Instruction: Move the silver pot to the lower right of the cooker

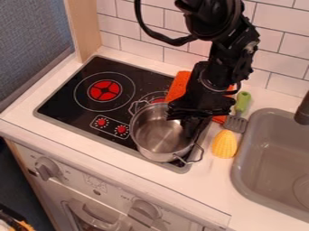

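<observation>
We can't tell how open our gripper [190, 130] is or whether it holds the pot [158, 139], but overshooting rightward could tip it off the cooker [65, 104].

Pot [154, 140] on cooker [63, 101], front right — cloth [179, 85] behind pot; spatula [235, 123] between cooker and sink [238, 167] (sink at right).

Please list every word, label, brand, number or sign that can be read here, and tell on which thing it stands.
No text can be read for sure.
Marks by the red knobs on the cooker: too small.
Marks by the oven's left knob and right knob: too small.
Faint sign between them: too blurred.
Pot: none seen.
</observation>
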`<state>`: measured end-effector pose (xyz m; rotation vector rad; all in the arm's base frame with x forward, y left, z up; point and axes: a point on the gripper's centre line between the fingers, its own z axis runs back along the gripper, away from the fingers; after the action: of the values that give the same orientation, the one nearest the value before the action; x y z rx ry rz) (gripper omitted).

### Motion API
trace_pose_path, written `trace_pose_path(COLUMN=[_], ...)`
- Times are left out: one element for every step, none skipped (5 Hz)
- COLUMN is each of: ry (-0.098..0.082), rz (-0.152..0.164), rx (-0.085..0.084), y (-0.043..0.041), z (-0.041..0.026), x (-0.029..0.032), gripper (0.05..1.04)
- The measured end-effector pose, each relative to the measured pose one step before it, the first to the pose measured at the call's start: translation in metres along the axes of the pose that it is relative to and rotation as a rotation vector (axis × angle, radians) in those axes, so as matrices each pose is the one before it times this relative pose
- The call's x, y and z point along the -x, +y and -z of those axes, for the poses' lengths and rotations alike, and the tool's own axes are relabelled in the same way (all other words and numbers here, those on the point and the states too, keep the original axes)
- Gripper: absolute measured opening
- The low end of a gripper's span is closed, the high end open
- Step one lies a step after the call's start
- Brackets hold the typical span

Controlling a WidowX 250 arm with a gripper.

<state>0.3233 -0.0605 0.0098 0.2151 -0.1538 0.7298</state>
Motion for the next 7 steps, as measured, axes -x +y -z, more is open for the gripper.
trace_pose_path(ry=[-0.0097, -0.0253, -0.0287, -0.0298, -0.012, -0.0197, -0.0252], rz=[0.022, 0.0194, 0.0128, 0.0149, 0.0389, 0.0882, 0.12], rx=[0.0021, -0.009, -0.0211, 0.0026, 0.0347, 0.0433, -0.0285], y=[0.00582, 0.01044, 0.01085, 0.01904, 0.01239, 0.00809, 0.01496], z=[-0.0085, -0.0109, -0.01402, -0.00889, -0.00069, 0.00011, 0.00874], x=[-0.00055, -0.00193, -0.01182, -0.02651, -0.03216, -0.0289, -0.01924], gripper=[0.078, 0.078, 0.078, 0.078, 0.078, 0.078, 0.078])
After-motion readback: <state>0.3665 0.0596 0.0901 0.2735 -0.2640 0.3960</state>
